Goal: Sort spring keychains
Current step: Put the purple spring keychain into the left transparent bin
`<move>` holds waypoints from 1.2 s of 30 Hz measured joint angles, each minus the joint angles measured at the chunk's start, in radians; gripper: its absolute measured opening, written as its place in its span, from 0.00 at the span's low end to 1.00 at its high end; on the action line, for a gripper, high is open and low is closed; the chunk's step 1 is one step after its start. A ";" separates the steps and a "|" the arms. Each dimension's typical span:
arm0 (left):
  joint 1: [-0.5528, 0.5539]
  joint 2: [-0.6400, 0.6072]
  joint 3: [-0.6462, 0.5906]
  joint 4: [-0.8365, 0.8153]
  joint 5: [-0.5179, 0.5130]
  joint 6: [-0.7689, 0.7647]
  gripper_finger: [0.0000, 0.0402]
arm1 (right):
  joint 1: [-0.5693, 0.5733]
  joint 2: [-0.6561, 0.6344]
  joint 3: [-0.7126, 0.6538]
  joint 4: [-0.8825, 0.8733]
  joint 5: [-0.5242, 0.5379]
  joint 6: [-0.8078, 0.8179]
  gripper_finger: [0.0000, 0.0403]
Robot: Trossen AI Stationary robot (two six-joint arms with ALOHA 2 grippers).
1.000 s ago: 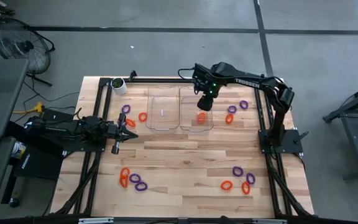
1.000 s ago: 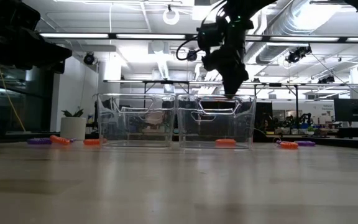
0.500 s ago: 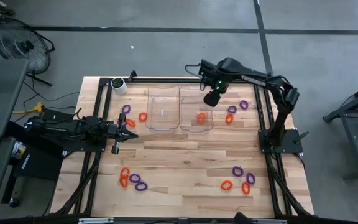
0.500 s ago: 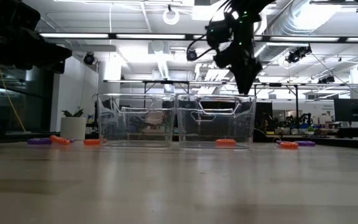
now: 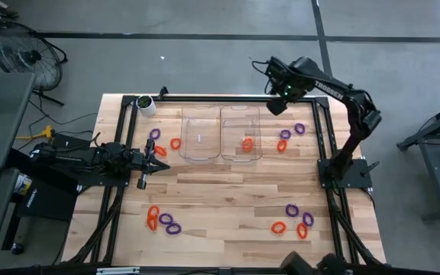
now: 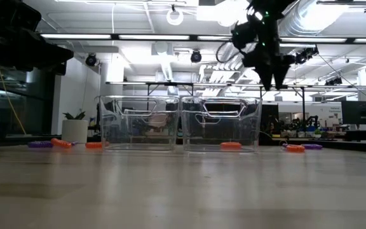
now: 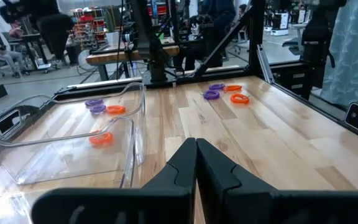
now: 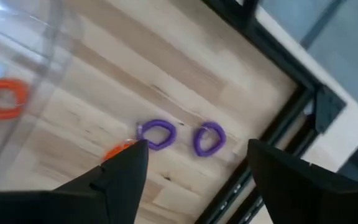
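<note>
Two clear trays point(image 5: 199, 134) point(image 5: 241, 131) stand side by side at the far middle of the table. One orange spring keychain point(image 5: 247, 143) lies on the floor of the right tray. My right gripper point(image 5: 277, 107) hangs open and empty above the table's far edge, just right of that tray. Its fingers point down over two purple keychains point(image 8: 157, 134) point(image 8: 209, 138) and an orange one point(image 8: 118, 150). My left gripper point(image 5: 161, 165) rests shut and level at the left side, touching nothing. More orange and purple keychains lie flat in loose groups on the wood.
Keychain groups lie by the left gripper point(image 5: 176, 143), right of the trays point(image 5: 285, 134), near left point(image 5: 166, 219) and near right point(image 5: 292, 209). A white pot with a green plant point(image 5: 145, 105) stands at the far left corner. A black frame rail point(image 8: 278, 134) borders the table's right edge.
My right gripper has risen from over the right tray and swung toward the table's far right corner, rolling its wrist as it went. The orange keychain stays on the floor of the right tray.
</note>
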 joint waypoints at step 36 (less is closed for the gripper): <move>0.000 0.000 0.000 0.000 0.000 0.000 0.00 | -0.058 -0.160 -0.814 0.664 -0.132 0.524 0.67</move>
